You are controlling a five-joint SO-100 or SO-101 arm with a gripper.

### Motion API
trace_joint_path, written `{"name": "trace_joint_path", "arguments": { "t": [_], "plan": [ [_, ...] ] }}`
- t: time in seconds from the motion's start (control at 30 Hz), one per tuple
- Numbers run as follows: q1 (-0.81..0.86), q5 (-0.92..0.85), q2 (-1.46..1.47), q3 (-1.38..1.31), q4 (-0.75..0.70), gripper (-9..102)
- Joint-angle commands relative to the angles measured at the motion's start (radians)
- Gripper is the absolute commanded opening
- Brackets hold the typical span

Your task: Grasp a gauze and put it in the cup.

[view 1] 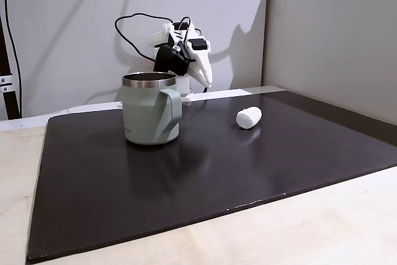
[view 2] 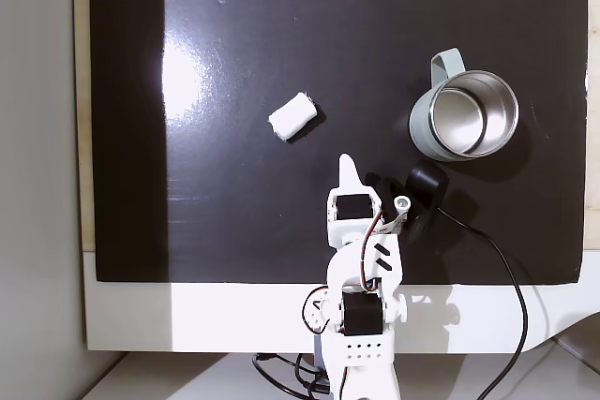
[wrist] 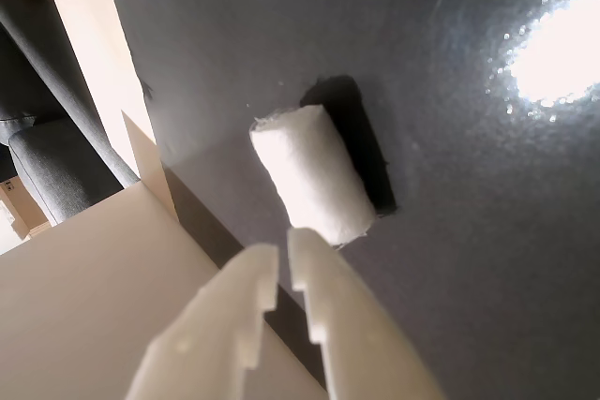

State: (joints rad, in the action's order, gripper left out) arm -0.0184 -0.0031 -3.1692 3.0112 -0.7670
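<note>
a: wrist view, nearest first. we see the gripper (wrist: 284,252) coming in from the bottom edge, its two white fingers (wrist: 330,311) nearly together with a thin gap between the tips. nothing sits between them, so we log it as closed and empty.

b: agreed. just beyond the tips lies the gauze (wrist: 310,173), a small white roll on its side on the dark mat (wrist: 469,231). close to the fingertips, but we see no contact.

a: in a fixed view from the side, the mat (view 1: 186,190) takes up the foreground. the cup (view 1: 151,108) stands upright on it, left of centre, handle turned toward the camera side and right. the gauze (view 1: 249,117) rests to the right of the cup, well apart from it.

b: behind both, the gripper (view 1: 207,82) hangs above the mat's far edge, pointing down, not touching the surface.

a: in a fixed view from above, we note the gripper (view 2: 349,168) aiming up the picture, the gauze (view 2: 292,117) ahead and to its left, the cup (view 2: 466,116) off to the right, steel interior empty.

b: a black cable (view 2: 506,278) runs from the arm toward the lower right.
</note>
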Motion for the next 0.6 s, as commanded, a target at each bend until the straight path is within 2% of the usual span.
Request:
{"name": "trace_joint_path", "arguments": {
  "t": [0.0, 0.57],
  "plan": [
    [0.008, 0.003, -0.008, -0.009, 0.02, 0],
    [0.011, -0.012, -0.008, -0.017, 0.002, 0]
  ]
}}
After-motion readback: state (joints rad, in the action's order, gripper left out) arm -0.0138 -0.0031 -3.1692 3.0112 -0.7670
